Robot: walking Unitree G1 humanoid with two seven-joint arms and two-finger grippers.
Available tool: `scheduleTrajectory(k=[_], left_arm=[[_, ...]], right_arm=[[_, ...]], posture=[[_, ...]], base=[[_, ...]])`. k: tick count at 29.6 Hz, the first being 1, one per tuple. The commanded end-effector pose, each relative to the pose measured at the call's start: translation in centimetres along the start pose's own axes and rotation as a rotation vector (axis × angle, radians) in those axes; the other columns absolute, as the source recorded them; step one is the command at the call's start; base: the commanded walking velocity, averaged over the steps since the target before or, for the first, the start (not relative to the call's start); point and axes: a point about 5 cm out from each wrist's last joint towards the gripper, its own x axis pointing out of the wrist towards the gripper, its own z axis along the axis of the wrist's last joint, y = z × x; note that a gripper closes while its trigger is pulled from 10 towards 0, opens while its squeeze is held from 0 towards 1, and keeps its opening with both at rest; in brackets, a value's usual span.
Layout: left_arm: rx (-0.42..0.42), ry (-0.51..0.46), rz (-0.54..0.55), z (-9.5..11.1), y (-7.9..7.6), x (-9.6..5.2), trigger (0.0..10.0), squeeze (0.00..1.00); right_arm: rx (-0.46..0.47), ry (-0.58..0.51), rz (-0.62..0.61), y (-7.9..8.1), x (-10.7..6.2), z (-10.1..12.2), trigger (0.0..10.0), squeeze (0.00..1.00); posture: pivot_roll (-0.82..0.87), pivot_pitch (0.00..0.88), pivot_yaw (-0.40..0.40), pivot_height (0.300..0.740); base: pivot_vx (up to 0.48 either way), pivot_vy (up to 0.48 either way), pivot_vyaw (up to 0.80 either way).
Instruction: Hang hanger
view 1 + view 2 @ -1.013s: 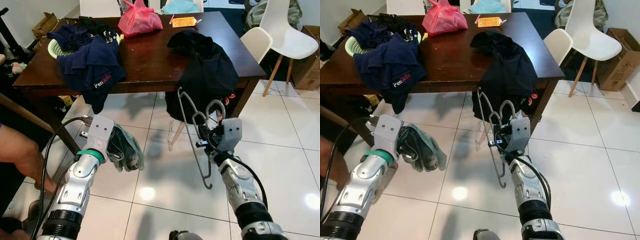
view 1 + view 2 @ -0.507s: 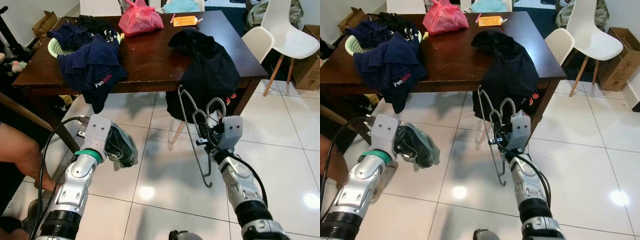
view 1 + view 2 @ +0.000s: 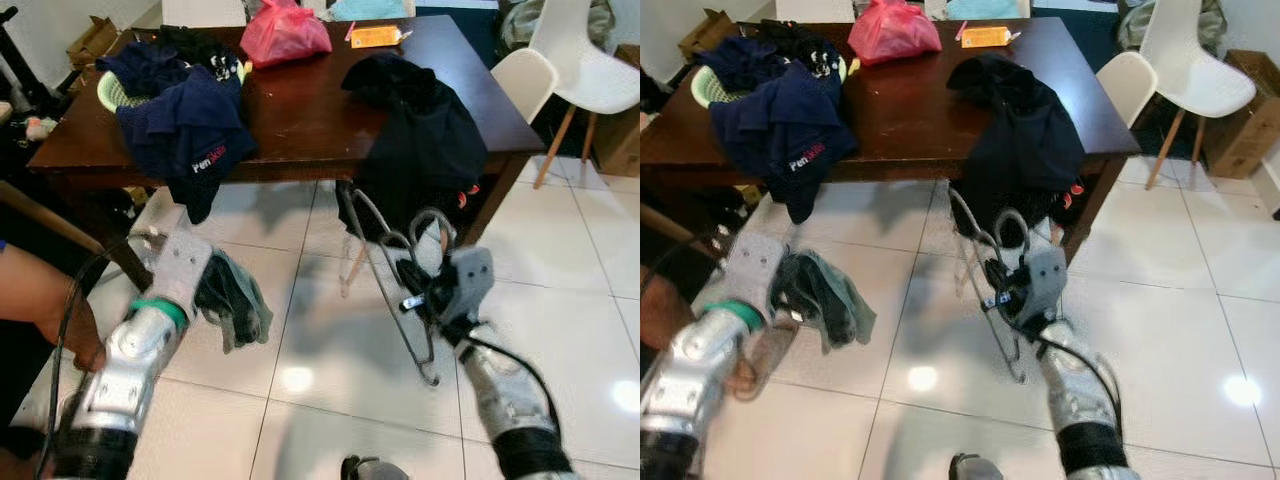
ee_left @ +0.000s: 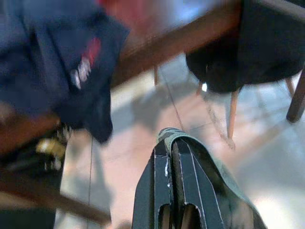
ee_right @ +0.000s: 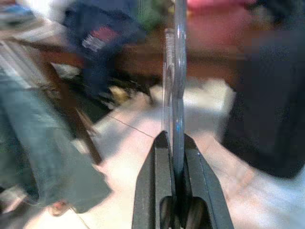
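From the left eye view we see our right gripper (image 3: 425,290) out over the white tiled floor (image 3: 560,300), in front of the dark wooden table (image 3: 300,120). Its fingers are clamped on a metal wire hanger (image 3: 400,290), which hangs tilted: the hook curls up just above the fingers, and the long wire frame runs from the table edge down past the gripper to the floor side. Behind the hanger a black garment (image 3: 425,140) drapes off the table's edge. Our left gripper (image 3: 215,295) is low on the left, closed on a grey-green cloth (image 3: 240,305) that dangles from it. A person's leg shows at the left margin. On the table lie a navy garment (image 3: 185,135), a pink bag (image 3: 285,30) and an orange packet (image 3: 375,37); a white chair (image 3: 585,75) stands at the right.

The right eye view gives the same layout, somewhat blurred: the hanger (image 3: 990,270) in the right gripper (image 3: 1010,290), the cloth (image 3: 825,295) hanging from the left gripper (image 3: 790,290).

In the left wrist view our two black fingers (image 4: 162,186) are pressed together with the cloth (image 4: 209,176) pinched against one side.

In the right wrist view the fingers (image 5: 159,176) are nearly closed, with the hanger's wire (image 5: 177,86) rising straight out from between them; the background is blurred.
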Motion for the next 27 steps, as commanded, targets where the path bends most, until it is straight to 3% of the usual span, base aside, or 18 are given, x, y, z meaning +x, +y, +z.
scheduleTrajectory(k=[1,5,8,12,17,20,22,24,27], left_arm=[[-0.015,-0.032,-0.025,1.2,0.1,0.3,10.0,0.0],[-0.027,-0.081,-0.087,3.4,0.9,0.9,10.0,0.0],[-0.021,-0.084,-0.159,4.3,1.8,0.4,10.0,0.0],[0.0,-0.105,-0.152,5.1,2.7,0.0,10.0,0.0],[0.01,-0.096,-0.053,5.1,3.9,-0.1,10.0,0.0],[-0.005,-0.022,0.063,3.1,4.6,-0.4,10.0,0.0],[-0.011,-0.002,0.105,2.6,4.9,-0.5,10.0,0.0],[-0.014,0.012,0.175,2.2,5.4,-0.4,10.0,0.0],[-0.021,0.0,0.222,2.6,5.9,-0.2,10.0,0.0]], right_arm=[[0.001,0.012,0.118,1.1,0.0,0.3,10.0,0.0],[-0.069,0.062,0.253,1.4,-0.5,1.1,10.0,0.0],[-0.12,0.099,0.349,2.0,-0.7,1.4,10.0,0.0],[-0.167,0.141,0.386,2.3,-0.6,1.3,10.0,0.0],[-0.178,0.12,0.307,1.0,0.0,2.1,10.0,0.0],[-0.171,0.048,0.151,-1.7,-0.1,4.1,10.0,0.0],[-0.155,0.021,0.122,-2.4,-0.4,4.9,10.0,0.0],[-0.125,-0.004,0.148,-2.7,-1.2,5.9,10.0,0.0],[-0.12,0.022,0.227,-2.0,-1.8,6.2,10.0,0.0]], posture=[[0.02,0.022,0.087,0.74],[0.01,0.025,0.087,0.74],[0.02,0.024,0.09,0.74],[0.03,0.027,0.085,0.74],[0.04,0.033,0.084,0.74],[0.04,0.036,0.082,0.74],[0.03,0.038,0.08,0.74],[0.03,0.041,0.079,0.74],[0.03,0.04,0.082,0.74]], base=[[0.0,0.0,0.0],[0.0,0.0,0.0],[0.0,0.0,0.0],[0.0,0.0,0.0],[0.0,0.0,0.0],[0.0,0.0,0.0],[0.0,0.0,0.0],[0.0,0.0,0.0],[0.0,0.0,0.0]])
